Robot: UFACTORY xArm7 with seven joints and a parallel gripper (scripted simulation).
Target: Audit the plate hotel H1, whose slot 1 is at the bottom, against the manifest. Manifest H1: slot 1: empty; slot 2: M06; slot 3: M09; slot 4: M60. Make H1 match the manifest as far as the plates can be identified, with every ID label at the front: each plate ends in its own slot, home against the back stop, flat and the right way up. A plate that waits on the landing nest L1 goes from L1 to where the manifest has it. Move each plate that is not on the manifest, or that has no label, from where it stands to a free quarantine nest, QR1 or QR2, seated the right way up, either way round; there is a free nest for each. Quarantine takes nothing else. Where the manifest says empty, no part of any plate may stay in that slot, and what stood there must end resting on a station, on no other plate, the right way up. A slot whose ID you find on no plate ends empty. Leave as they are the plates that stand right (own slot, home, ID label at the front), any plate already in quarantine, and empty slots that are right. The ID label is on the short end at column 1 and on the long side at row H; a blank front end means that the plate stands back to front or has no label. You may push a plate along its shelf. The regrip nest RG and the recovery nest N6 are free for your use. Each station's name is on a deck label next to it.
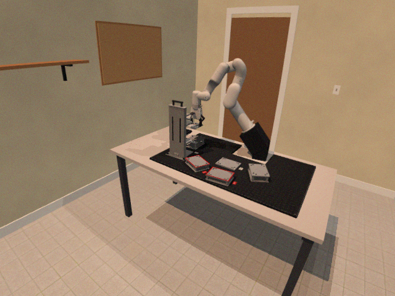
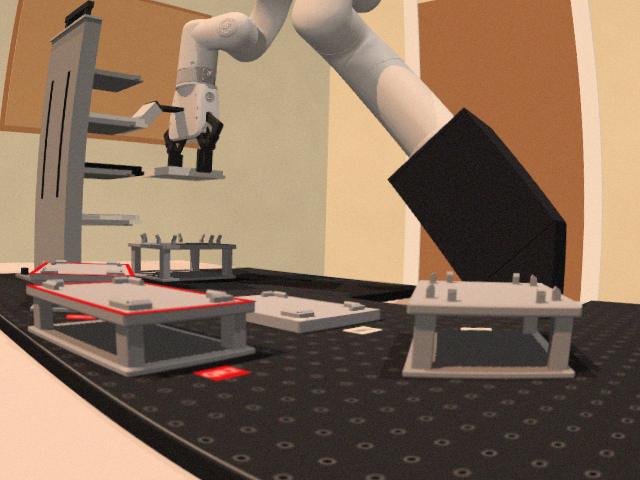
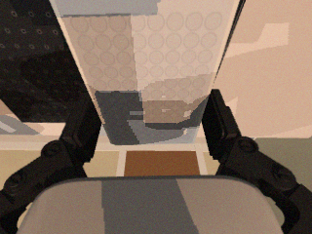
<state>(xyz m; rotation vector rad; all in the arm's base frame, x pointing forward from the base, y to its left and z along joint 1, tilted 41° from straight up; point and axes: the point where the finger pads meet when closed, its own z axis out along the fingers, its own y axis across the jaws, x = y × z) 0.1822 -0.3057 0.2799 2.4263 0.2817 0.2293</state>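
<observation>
Gripper (image 2: pixel 190 166): I have it clamped on a clear well plate (image 2: pixel 187 173), fingers across its width.
Plate: flat in mid-air, level with the hotel's (image 2: pixel 57 155) second shelf from the bottom, just off that shelf's (image 2: pixel 111 170) front edge.
Below: a raised nest (image 2: pixel 181 246) with pins, well apart from the plate.
Around: two red-edged nests (image 2: pixel 135 304), a low nest (image 2: pixel 309 312), another raised nest (image 2: pixel 493 304).

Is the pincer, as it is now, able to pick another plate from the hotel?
Probably not. The pincer is shut on a clear plate, held level in front of the hotel, so its fingers are occupied.
</observation>
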